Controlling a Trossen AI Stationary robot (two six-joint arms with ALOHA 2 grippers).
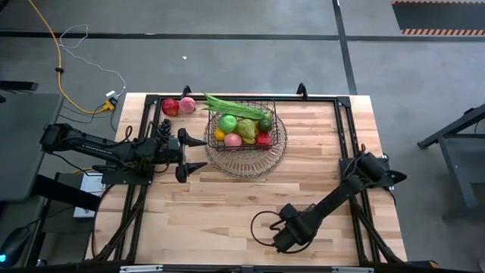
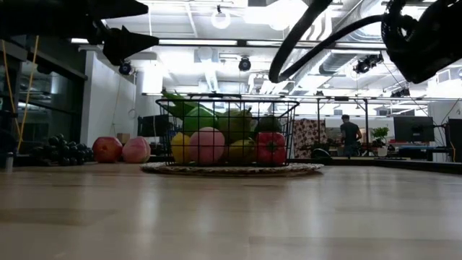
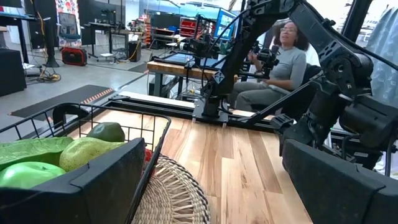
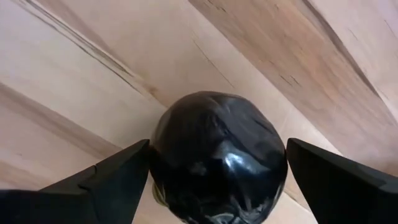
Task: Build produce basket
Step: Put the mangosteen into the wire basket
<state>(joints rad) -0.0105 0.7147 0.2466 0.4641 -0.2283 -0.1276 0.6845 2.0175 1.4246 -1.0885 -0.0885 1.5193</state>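
1. from the high view we see the basket (image 1: 244,125) at the far middle of the desk (image 1: 318,174), sitting on a round woven wicker mat (image 1: 246,163) and holding green, pink, yellow and red produce, with long green pods (image 1: 227,105) lying across its far rim. a red apple (image 1: 170,107) and a pink fruit (image 1: 187,105) lie just left of it, and dark grapes (image 1: 164,127) sit near the left gripper (image 1: 198,153), which waits beside the basket with its jaws spread and nothing between them. the right gripper (image 1: 282,244) is down at the near edge.
2. in the low view we see the basket (image 2: 227,130) full and upright.
3. the left wrist view shows us the basket's rim (image 3: 118,112) just beside the gripper.
4. in the right wrist view we see the right gripper (image 4: 217,168) released wide around a glossy dark purple piece (image 4: 217,155) on the desk; we cannot tell whether the fingers touch it.
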